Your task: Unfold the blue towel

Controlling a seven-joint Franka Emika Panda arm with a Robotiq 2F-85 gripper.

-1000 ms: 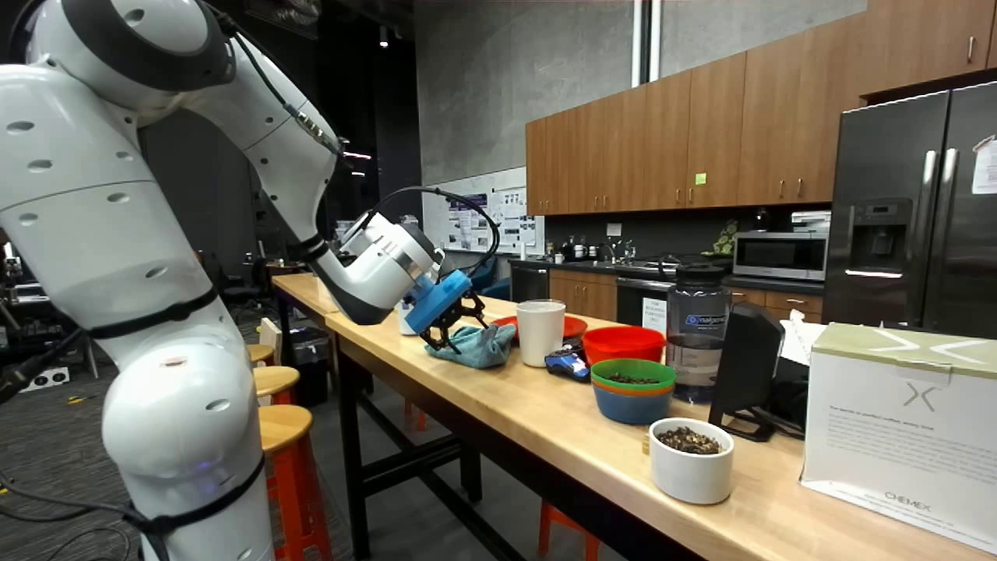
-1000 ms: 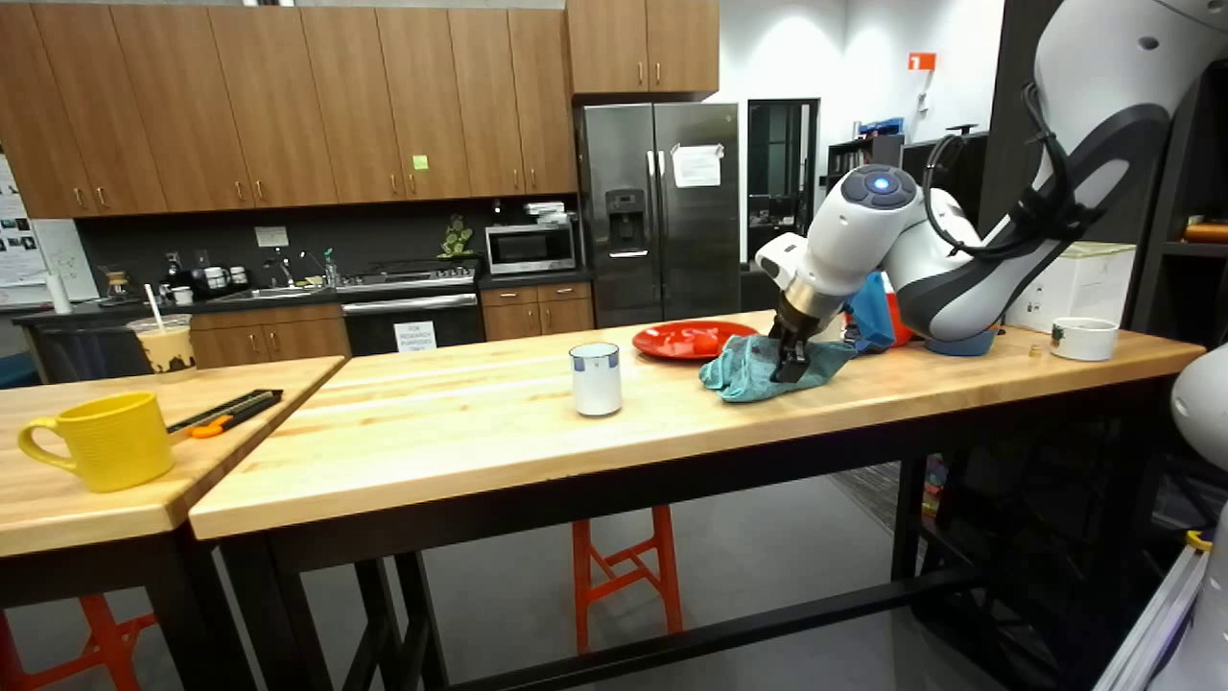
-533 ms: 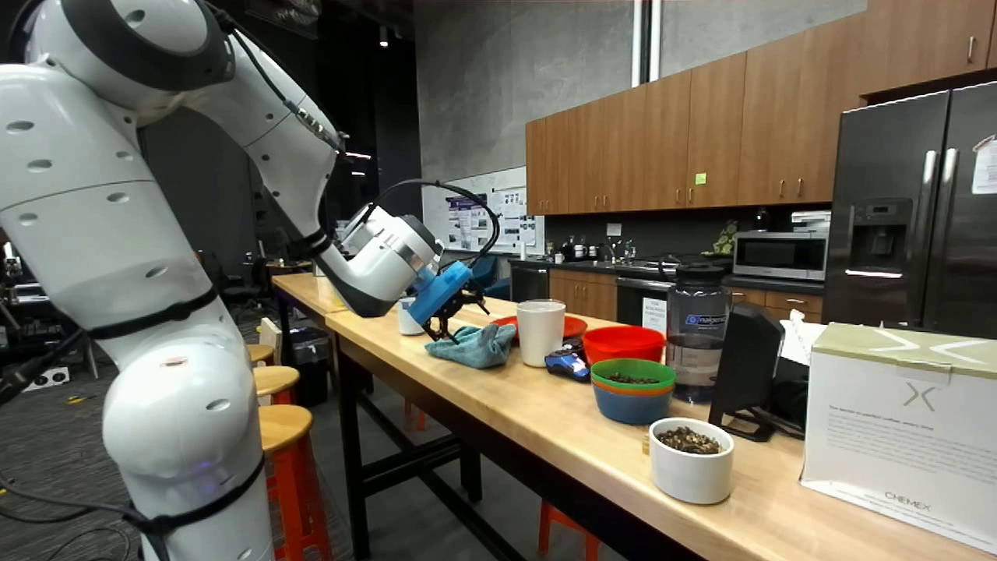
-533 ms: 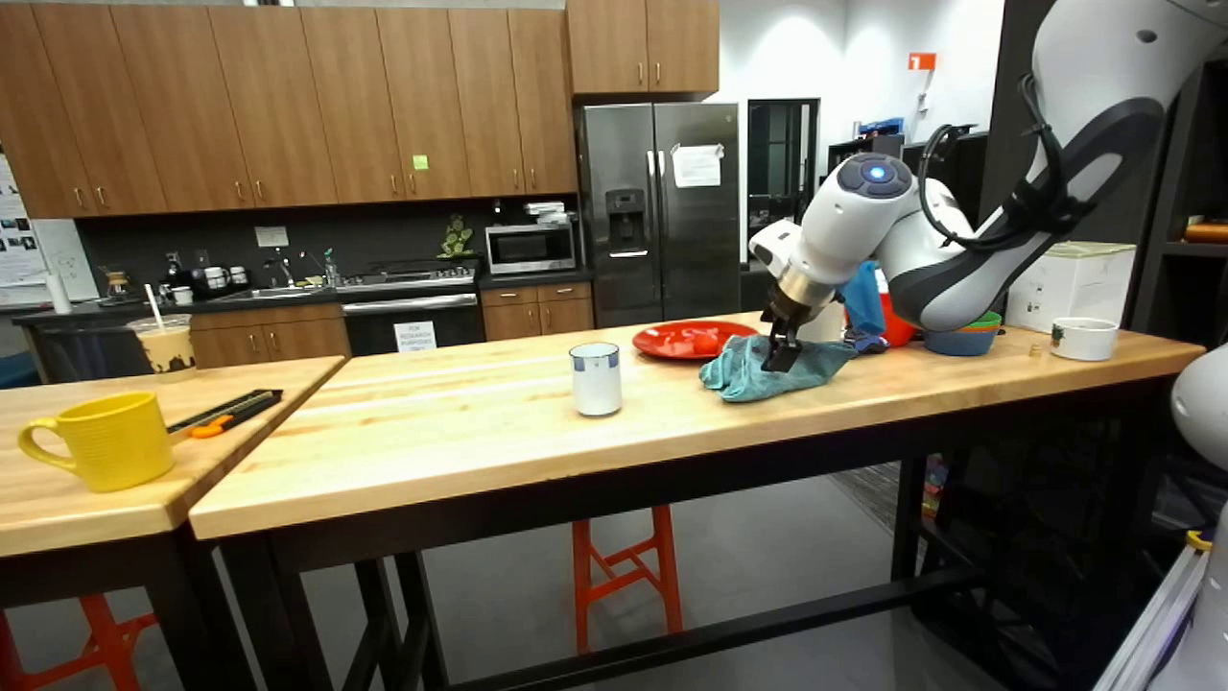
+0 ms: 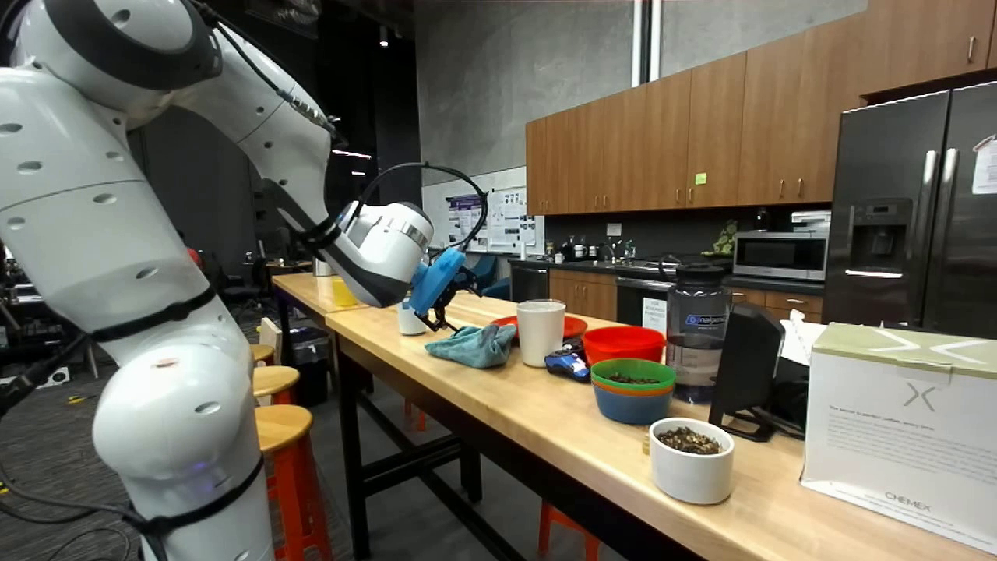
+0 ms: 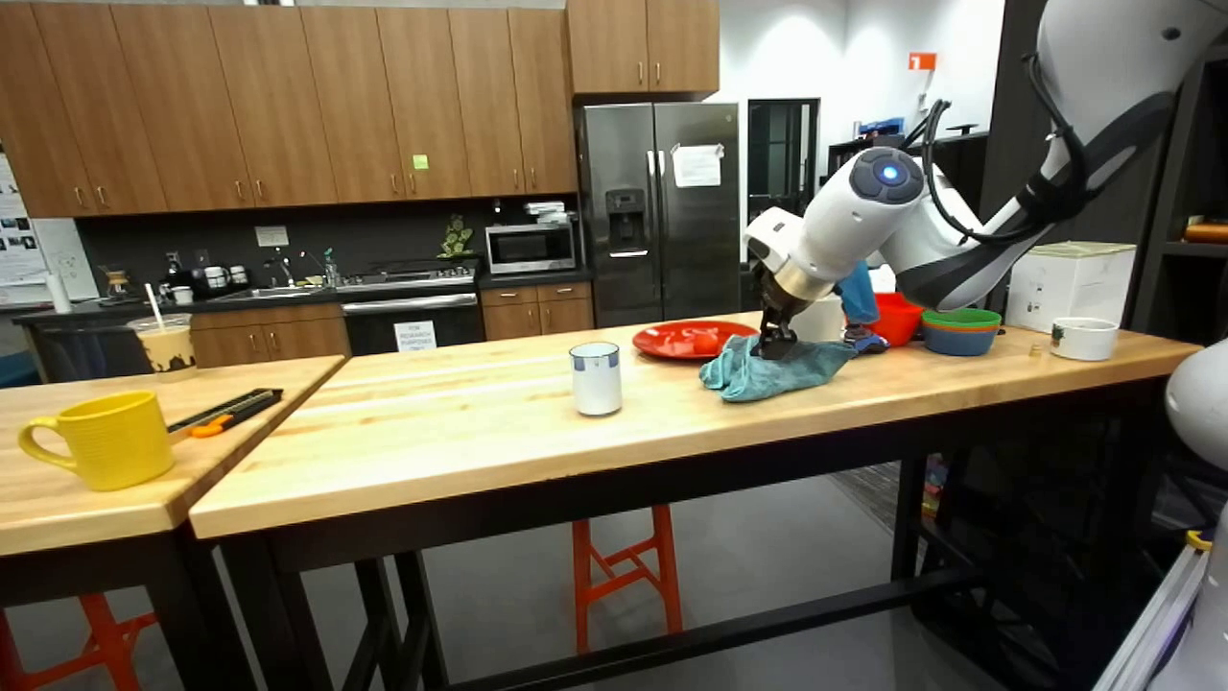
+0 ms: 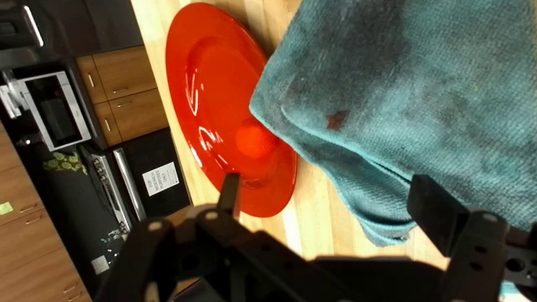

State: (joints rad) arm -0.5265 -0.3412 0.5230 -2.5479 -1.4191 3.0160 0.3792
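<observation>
The blue towel lies crumpled and folded over on the wooden table in both exterior views [image 5: 475, 347] [image 6: 796, 371]. In the wrist view the towel [image 7: 398, 92] fills the upper right, with a folded layer and a loose corner at its lower edge. My gripper [image 7: 325, 186] is open, its fingers wide apart with nothing between the tips. One finger overlaps the towel's lower edge in the picture, the other overlaps the red plate. In the exterior views the gripper [image 5: 445, 318] [image 6: 775, 344] is just above the towel; contact cannot be told.
A red plate [image 7: 268, 201] with a round red thing [image 7: 254, 140] lies beside the towel. A tall white cup [image 5: 540, 333], a red bowl [image 5: 623, 343] and stacked bowls [image 5: 632, 401] stand near the towel. A white mug [image 6: 596, 381] stands on the table [image 6: 460, 413].
My gripper has risen slightly and tilted. The towel has not visibly moved.
</observation>
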